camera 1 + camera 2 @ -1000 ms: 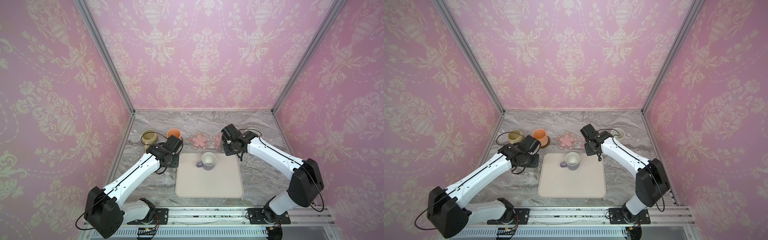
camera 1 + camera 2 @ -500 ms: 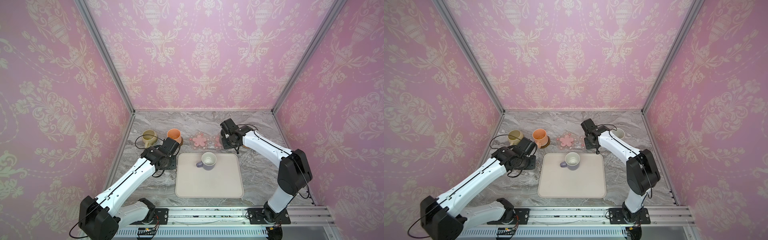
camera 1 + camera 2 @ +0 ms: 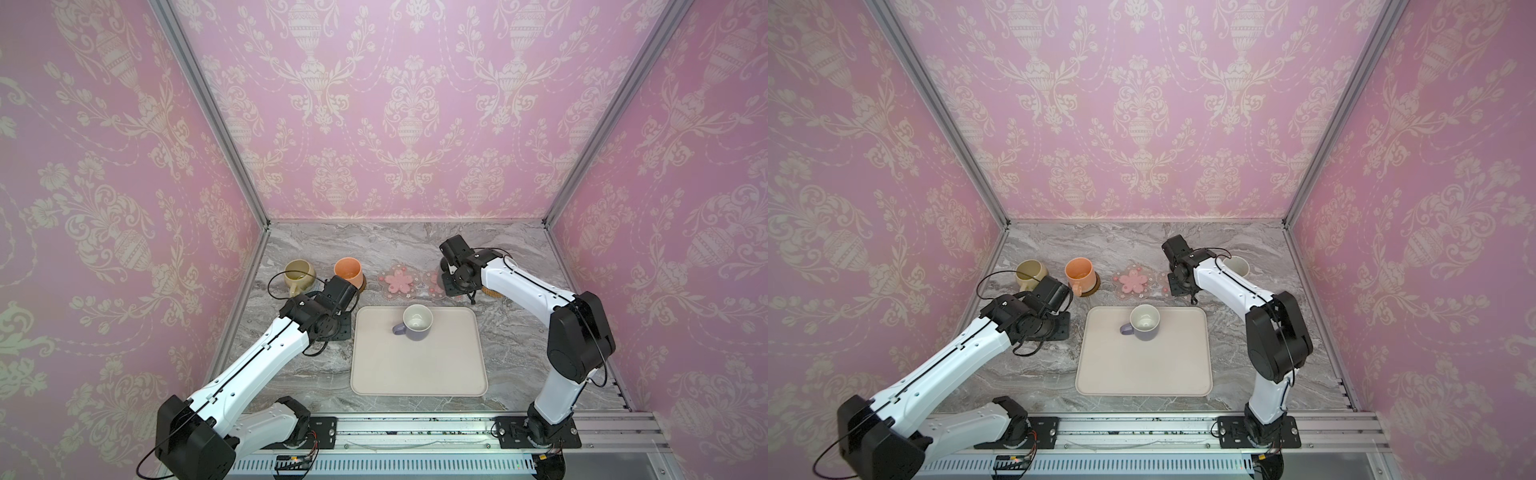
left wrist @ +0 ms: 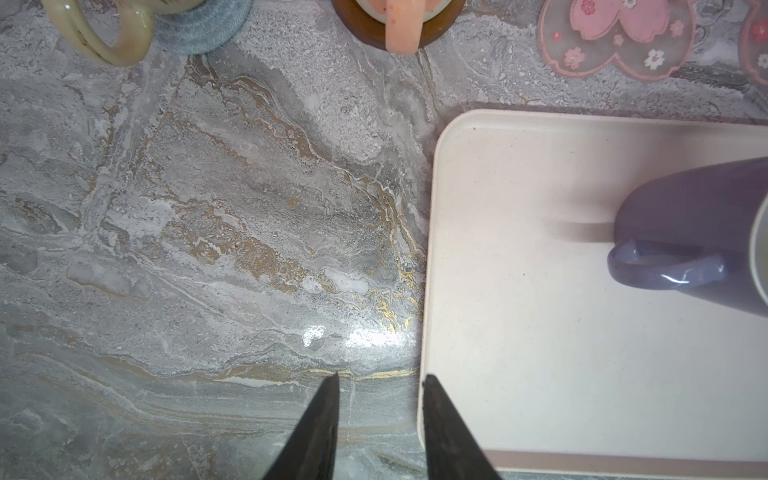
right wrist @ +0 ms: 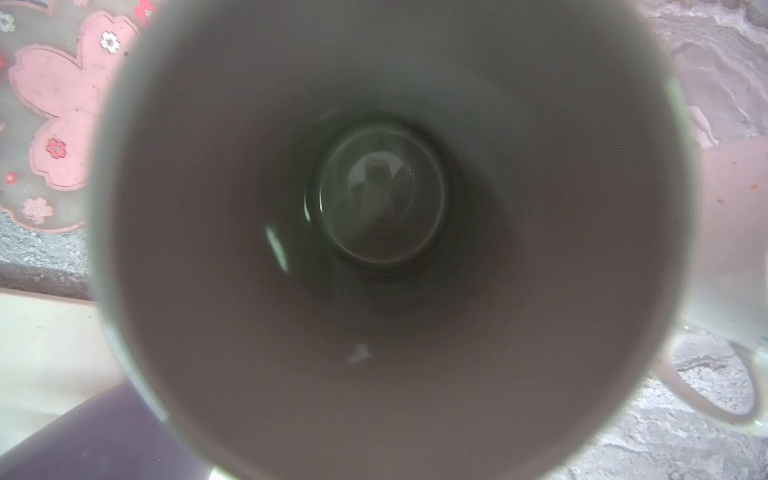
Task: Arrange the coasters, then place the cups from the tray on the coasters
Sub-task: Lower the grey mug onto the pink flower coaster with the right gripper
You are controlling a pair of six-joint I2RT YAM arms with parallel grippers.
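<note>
My right gripper (image 3: 451,284) hovers over a pink flower coaster (image 3: 431,283). In the right wrist view the dark grey cup (image 5: 382,232) fills the picture and hides the fingers; the gripper is shut on it. My left gripper (image 4: 382,378) stands open and empty over the marble, beside the tray's (image 3: 415,374) left edge. On the tray stands the lavender cup (image 3: 415,322). The olive cup (image 3: 299,272) sits on the blue-grey coaster (image 4: 208,29) and the peach cup (image 3: 348,270) on the brown coaster (image 3: 362,286). The white cup (image 3: 1235,266) rests on the tan coaster (image 3: 492,293). Another pink flower coaster (image 3: 398,280) lies bare.
Coasters and cups form a row across the marble top behind the tray. Pink patterned walls close in the left, back and right sides. The arm bases are mounted on a metal rail (image 3: 415,428) along the front edge.
My left gripper has drawn back from the peach cup toward the front, beside the tray. My right gripper has shifted slightly left with the dark grey cup, over the pink coaster.
</note>
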